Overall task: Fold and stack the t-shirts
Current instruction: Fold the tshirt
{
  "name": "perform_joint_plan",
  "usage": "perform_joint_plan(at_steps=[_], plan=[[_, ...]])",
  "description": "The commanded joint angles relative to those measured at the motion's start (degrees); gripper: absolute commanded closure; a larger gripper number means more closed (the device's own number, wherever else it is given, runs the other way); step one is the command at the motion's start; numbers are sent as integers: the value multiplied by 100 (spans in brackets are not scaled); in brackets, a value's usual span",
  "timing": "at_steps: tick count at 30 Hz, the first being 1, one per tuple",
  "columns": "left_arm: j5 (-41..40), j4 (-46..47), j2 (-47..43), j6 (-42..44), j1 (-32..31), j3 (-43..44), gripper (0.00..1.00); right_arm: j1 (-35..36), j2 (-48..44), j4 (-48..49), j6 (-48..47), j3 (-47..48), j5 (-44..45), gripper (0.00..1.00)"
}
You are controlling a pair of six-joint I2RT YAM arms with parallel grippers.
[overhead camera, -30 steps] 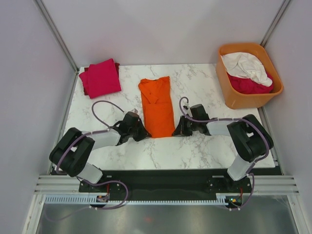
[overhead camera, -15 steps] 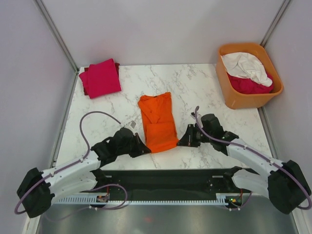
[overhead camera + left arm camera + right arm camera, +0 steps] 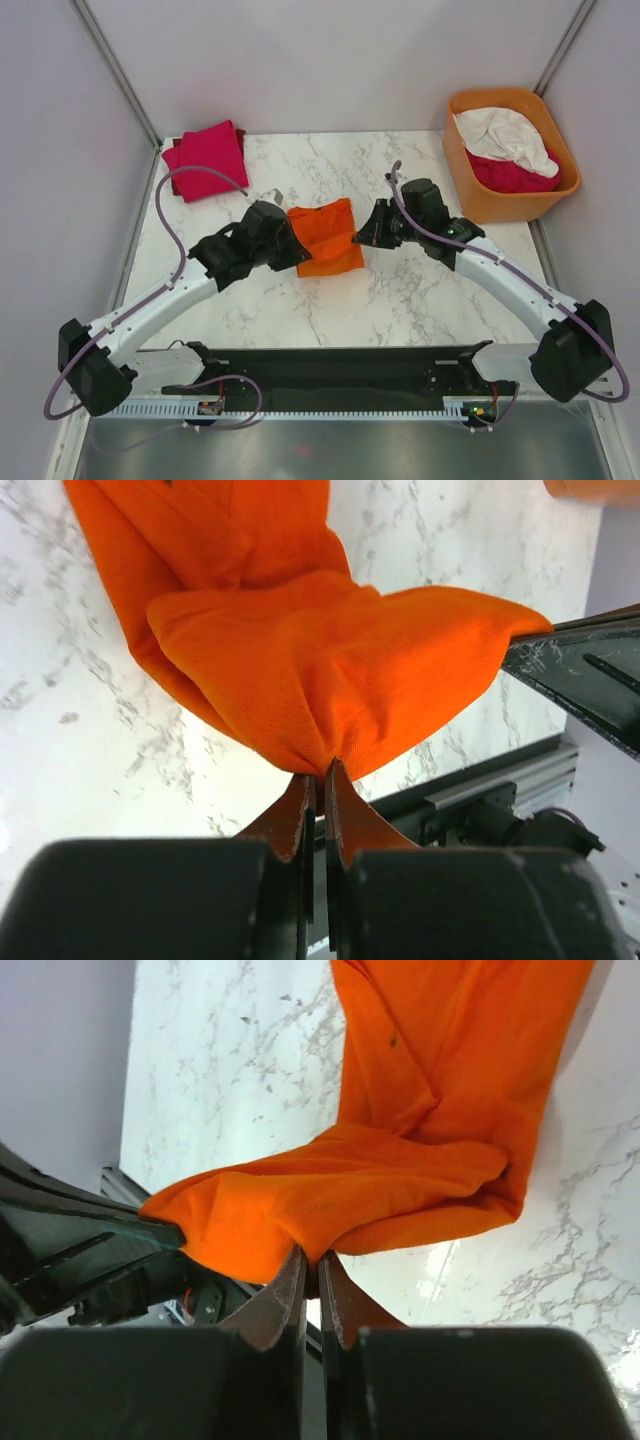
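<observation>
We saw the orange shirt (image 3: 325, 240) lying mid-table (image 3: 420, 300), doubled over into a near-square. Its slightly longer axis ran near to far, with the far end leaning a little left. The left gripper (image 3: 296, 254) and right gripper (image 3: 364, 238) were each pinched tight on a corner of its upper layer, one at either side, holding that edge taut between them.

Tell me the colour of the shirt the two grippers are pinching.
The shirt is plain bright orange, clearest in the left wrist view.
</observation>
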Motion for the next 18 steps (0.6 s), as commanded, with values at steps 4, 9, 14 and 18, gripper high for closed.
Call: perform_joint_plan(at_steps=[4, 9, 14, 18], plan=[[109, -307, 730, 851, 885, 699, 98, -99, 890, -248, -350, 853, 274, 100], [311, -245, 1162, 1089, 1256, 927, 98, -161, 1478, -248, -438, 1232, 318, 100], [592, -148, 1653, 1344, 1660, 1156, 98, -275, 1954, -240, -482, 1619, 239, 100], [724, -104, 2189, 1441, 1828, 1480, 98, -319, 2350, -248, -499, 1882, 239, 100]])
